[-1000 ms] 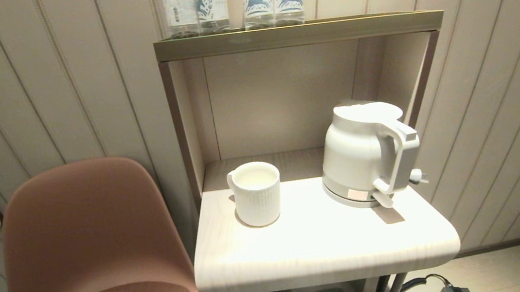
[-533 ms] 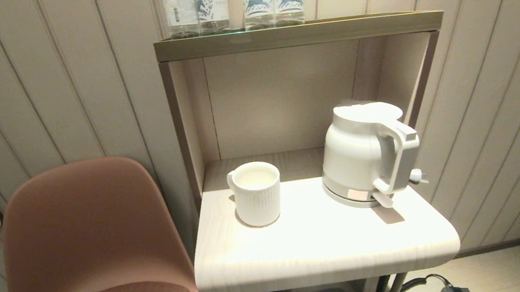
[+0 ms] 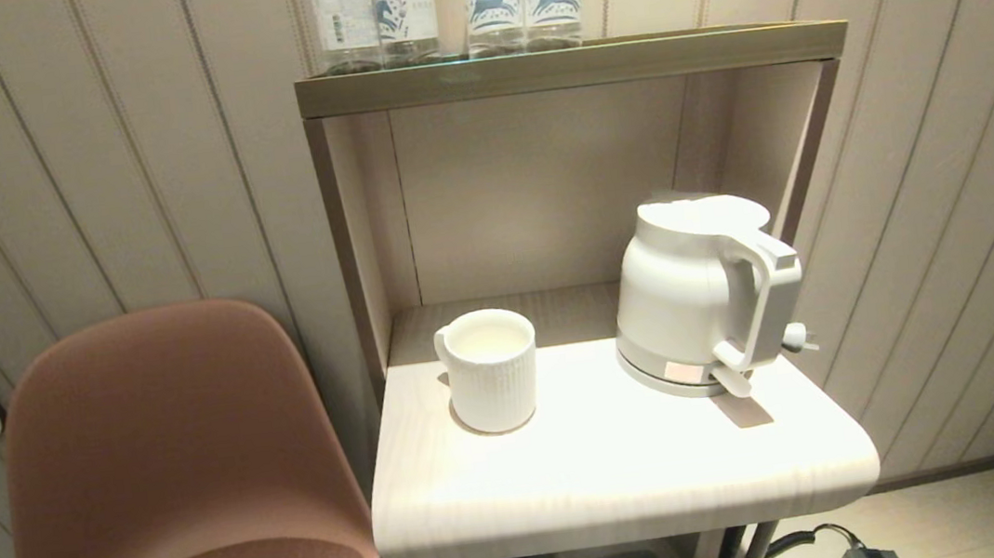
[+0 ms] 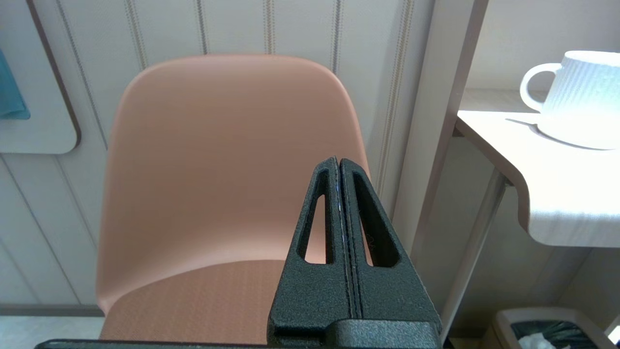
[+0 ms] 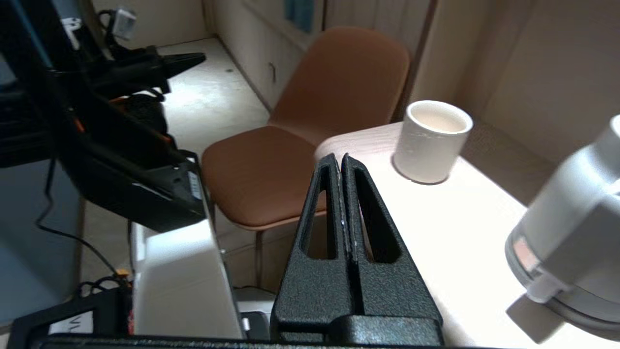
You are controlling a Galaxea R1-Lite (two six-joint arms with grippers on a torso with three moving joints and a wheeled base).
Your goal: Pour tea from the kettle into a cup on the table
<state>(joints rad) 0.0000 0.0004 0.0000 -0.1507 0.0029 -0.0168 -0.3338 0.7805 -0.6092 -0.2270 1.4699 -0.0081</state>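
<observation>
The kettle (image 3: 695, 294) stands upright on its round base on the counter (image 3: 622, 471), with nothing touching it. Its big loop handle (image 3: 766, 300) sticks out away from the cup (image 3: 489, 369), toward the robot's right side. The cup stands on the same counter, well apart from the kettle, on the kettle's spout side. It is upright too.

The right claw (image 5: 341, 167) is pressed fully closed and holds nothing. It hangs off the front edge of the counter, near the kettle but not touching it. From this claw, the kettle lies ahead and off to one side, with the handle on the near side.

The left claw (image 4: 338, 167) is also pressed closed and empty. It hangs in front of the brown chair (image 4: 227, 169), far from the kettle, with the cup in between.

So I think the right arm is the one to grab the handle, and its claw must open first. The handle runs up and down, so the claw should come at it from the side.
</observation>
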